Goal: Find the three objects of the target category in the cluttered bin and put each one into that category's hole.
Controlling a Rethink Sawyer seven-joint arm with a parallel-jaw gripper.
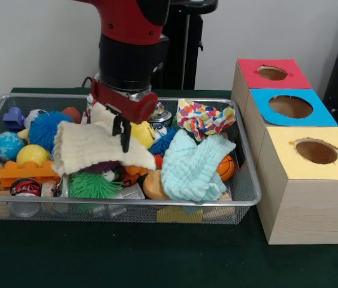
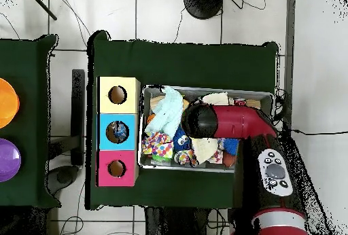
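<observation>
The wire mesh bin (image 1: 248, 180) is full of toys and cloths; it also shows in the overhead view (image 2: 268, 96). My gripper (image 1: 121, 137) reaches down into the bin's middle, shut on a cream cloth (image 1: 91, 150) that rises up against it. In the overhead view the arm (image 2: 231, 123) hides the gripper. No clear bottle with a blue label shows plainly; something see-through (image 1: 23, 209) lies at the bin's front left corner. The blue-topped box's hole (image 1: 290, 107) is right of the bin, and in the overhead view (image 2: 117, 132) something shows inside it.
A light blue cloth (image 1: 193, 165) and a spotted cloth (image 1: 204, 117) cover the bin's right part. A blue spiky ball (image 1: 49, 127), a green spiky ball (image 1: 94, 185) and a silver can (image 1: 159, 117) lie among the toys. The red-topped (image 1: 272, 72) and yellow-topped (image 1: 316, 151) boxes flank the blue one.
</observation>
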